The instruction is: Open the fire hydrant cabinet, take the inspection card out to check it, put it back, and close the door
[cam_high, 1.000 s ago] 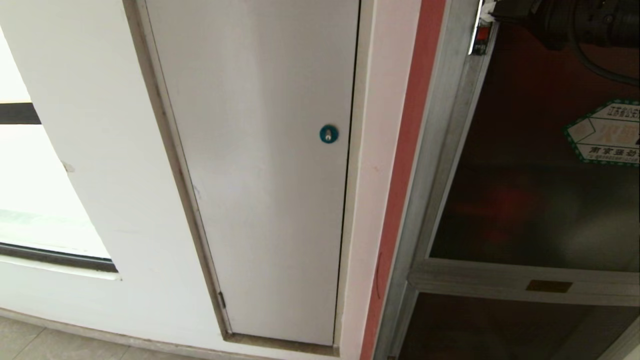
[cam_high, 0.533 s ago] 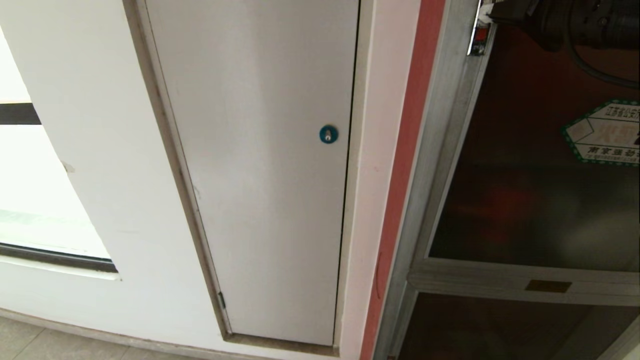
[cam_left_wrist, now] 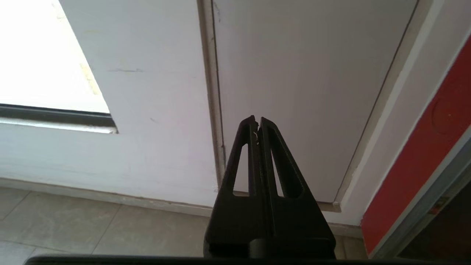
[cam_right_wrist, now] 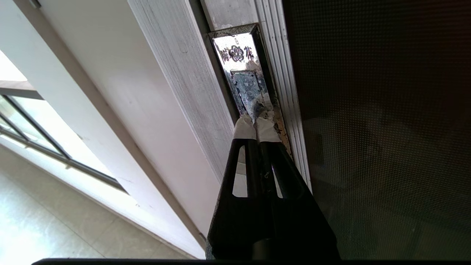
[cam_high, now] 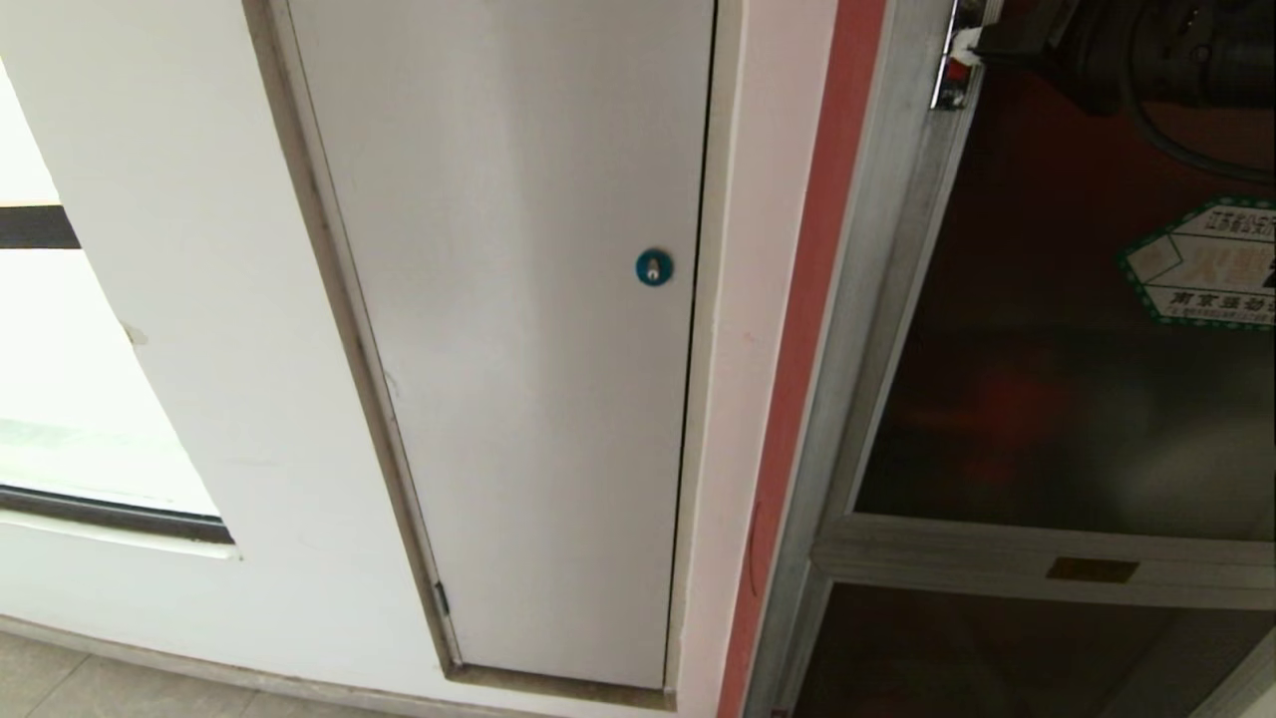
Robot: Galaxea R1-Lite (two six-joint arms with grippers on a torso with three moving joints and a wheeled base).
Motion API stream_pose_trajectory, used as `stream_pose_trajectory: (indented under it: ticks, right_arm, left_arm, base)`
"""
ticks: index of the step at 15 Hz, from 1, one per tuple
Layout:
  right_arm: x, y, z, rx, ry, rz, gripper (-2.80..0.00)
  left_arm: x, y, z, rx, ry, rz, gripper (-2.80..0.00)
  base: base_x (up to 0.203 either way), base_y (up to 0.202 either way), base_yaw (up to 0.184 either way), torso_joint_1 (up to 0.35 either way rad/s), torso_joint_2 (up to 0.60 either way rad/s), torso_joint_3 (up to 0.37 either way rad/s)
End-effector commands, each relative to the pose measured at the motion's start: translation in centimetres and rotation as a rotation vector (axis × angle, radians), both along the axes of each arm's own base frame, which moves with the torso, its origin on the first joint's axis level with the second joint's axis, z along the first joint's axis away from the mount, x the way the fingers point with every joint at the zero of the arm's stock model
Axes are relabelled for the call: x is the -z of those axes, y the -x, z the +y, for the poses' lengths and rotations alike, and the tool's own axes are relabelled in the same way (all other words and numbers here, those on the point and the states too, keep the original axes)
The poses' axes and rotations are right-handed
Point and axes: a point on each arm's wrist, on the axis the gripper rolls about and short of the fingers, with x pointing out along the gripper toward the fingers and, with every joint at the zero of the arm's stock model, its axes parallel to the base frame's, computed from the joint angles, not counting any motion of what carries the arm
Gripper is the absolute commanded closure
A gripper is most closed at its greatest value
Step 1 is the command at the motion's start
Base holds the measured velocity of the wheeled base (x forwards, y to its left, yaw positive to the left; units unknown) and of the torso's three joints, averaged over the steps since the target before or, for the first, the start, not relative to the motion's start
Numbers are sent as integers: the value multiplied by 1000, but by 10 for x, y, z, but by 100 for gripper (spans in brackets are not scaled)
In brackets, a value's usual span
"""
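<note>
Both fingers pressed together | R hand (cam_right_wrist: 256, 127) tips touching door (cam_right_wrist: 379, 121) latch (cam_right_wrist: 244, 73)

Plain white door panel (cam_high: 518, 339) with blue round lock (cam_high: 654, 267), red strip (cam_high: 797, 349) — silver-framed dark glass door (cam_high: 1047, 399), hexagonal sticker (cam_high: 1206, 264), right gripper (cam_high: 972, 45) at the latch (cam_high: 952, 85).

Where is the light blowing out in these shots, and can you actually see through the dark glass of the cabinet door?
Head view: the window at the robot's left is blown out white; the door glass reads dark, with only a dim red glow behind it. Left wrist view: the same window is washed out. Right wrist view: the latch glints with reflections beyond the right gripper; the glass shows nothing inside.
</note>
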Motion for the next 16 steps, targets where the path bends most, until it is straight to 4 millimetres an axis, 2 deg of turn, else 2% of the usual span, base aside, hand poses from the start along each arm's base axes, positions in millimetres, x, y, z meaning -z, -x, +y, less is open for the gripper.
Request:
stream_pose_trajectory:
  ticks: [1, 5, 7, 10, 16]
  right_arm:
    - [-1, 1, 0, -4, -3, -9, 0]
    - [-8, 11, -1, -5, -5, -17, 0]
    - [-14, 23, -1, -7, -8, -23, 0]
    - [-21, 47, -1, -19, -42, -21, 0]
    - [-34, 115, 13, -118, -65, -63, 0]
  left_arm:
    - [0, 0, 0, 0, 0, 2, 0]
    - [0, 0, 0, 0, 0, 2, 0]
    - [0, 0, 0, 0, 0, 3, 0]
    - [0, 0, 0, 0, 0, 2, 0]
    - [0, 0, 0, 0, 0, 1, 0]
  base:
    - [0, 0, 0, 0, 0, 0]
    - [0, 0, 0, 0, 0, 0]
    - [0, 0, 0, 0, 0, 0]
    - [0, 0, 0, 0, 0, 0]
    - [0, 0, 0, 0, 0, 0]
